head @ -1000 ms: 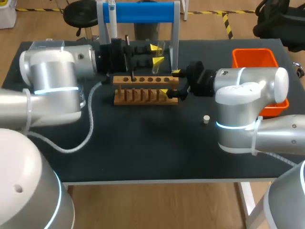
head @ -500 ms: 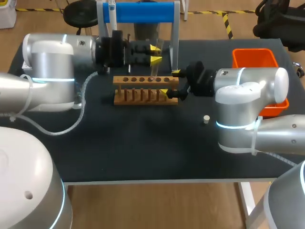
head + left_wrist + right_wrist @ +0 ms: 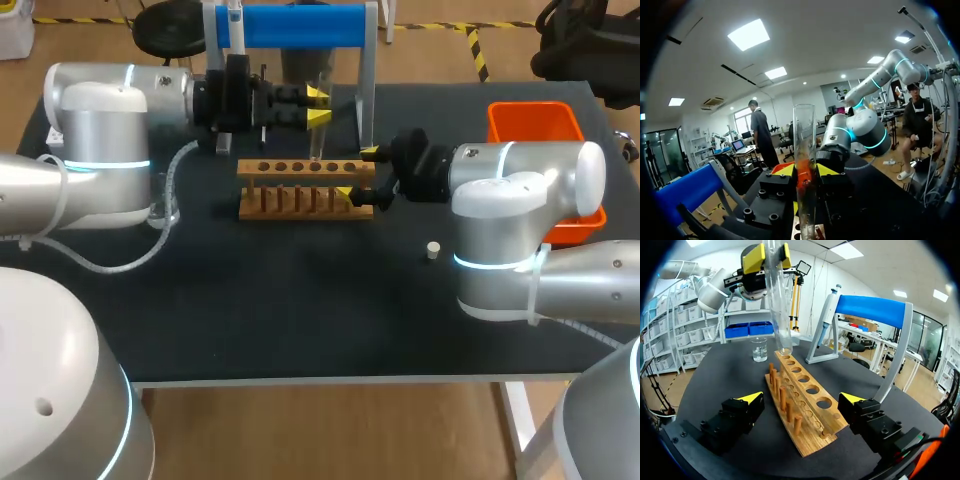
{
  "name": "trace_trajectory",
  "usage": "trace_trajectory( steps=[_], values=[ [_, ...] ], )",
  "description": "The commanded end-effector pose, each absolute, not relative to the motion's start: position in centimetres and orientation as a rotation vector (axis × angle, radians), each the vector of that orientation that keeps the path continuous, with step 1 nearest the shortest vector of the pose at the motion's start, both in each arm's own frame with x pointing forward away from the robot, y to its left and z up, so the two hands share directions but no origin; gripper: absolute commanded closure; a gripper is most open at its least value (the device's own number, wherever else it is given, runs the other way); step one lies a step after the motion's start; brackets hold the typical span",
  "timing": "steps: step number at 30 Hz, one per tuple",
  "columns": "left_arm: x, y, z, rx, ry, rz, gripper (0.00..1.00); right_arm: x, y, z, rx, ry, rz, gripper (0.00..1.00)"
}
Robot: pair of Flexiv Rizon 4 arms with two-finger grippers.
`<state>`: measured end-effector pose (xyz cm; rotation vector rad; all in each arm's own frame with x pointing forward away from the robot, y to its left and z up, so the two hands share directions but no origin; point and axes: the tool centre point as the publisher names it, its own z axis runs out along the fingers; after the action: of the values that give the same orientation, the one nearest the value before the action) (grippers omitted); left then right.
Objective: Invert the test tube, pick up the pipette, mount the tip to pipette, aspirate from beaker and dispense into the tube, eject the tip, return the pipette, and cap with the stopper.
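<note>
My left gripper (image 3: pixel 318 106) is shut on a clear glass test tube (image 3: pixel 319 135) that stands upright, open end up. Its rounded end hangs just above the holes of the wooden rack (image 3: pixel 300 168). Between the yellow tips in the left wrist view, the test tube (image 3: pixel 804 150) rises ahead of the left gripper (image 3: pixel 805 171). My right gripper (image 3: pixel 358 174) is open and straddles the rack's right end. From the right wrist view, the right gripper (image 3: pixel 801 400) has the rack (image 3: pixel 807 390) between its fingers, the tube (image 3: pixel 778 305) above. A pipette (image 3: pixel 824 335) hangs on the blue stand (image 3: pixel 870 310). A glass beaker (image 3: pixel 759 349) stands beyond the rack.
A small white stopper (image 3: pixel 433 250) lies on the black table (image 3: pixel 300 300), right of centre. An orange bin (image 3: pixel 535 125) sits at the back right, partly behind my right arm. The blue-topped pipette stand (image 3: pixel 290 25) rises behind the rack. A cable (image 3: pixel 150 250) trails by my left arm.
My left arm has drawn back and to the left, and the tube has come from a tilt to upright over the rack. The right arm has not moved.
</note>
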<state>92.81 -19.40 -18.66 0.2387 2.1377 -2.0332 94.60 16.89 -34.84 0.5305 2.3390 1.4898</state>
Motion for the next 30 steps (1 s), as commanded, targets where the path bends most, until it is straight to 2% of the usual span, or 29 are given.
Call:
trace_trajectory(
  steps=[1, 30],
  values=[
    [93.7, -19.6, -19.4, 0.237, 2.144, -2.054, 1.00, 94.6, 16.9, -34.9, 0.531, 2.334, 1.491, 0.00],
    [96.4, -19.6, -21.7, 0.137, 2.186, -2.116, 1.00, 94.6, 16.9, -34.9, 0.531, 2.334, 1.491, 0.00]
  ],
)
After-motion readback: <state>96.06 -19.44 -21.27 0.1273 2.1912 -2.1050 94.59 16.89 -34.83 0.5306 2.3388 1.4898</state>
